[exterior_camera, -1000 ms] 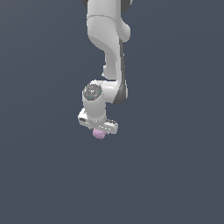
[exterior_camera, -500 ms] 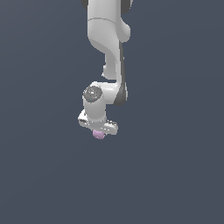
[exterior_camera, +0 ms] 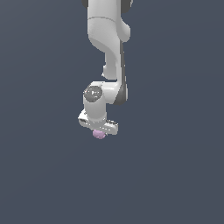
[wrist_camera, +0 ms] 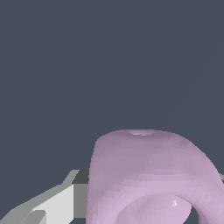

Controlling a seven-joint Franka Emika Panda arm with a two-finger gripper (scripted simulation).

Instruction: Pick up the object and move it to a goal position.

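Note:
The object (exterior_camera: 99,134) is a small pale pink-lilac lump that shows just under the white gripper (exterior_camera: 99,132) in the exterior view. The gripper hangs from the white arm, near the middle of that view, with its jaws closed around the object. In the wrist view the object (wrist_camera: 151,175) fills the near part of the picture, rounded, with a hollow in it, and one grey-white finger (wrist_camera: 52,205) lies against its side. The other finger is hidden behind the object.
The white arm (exterior_camera: 109,48) comes down from the top of the exterior view. Around it there is only an even dark blue-grey ground (exterior_camera: 175,175), with no other thing in sight.

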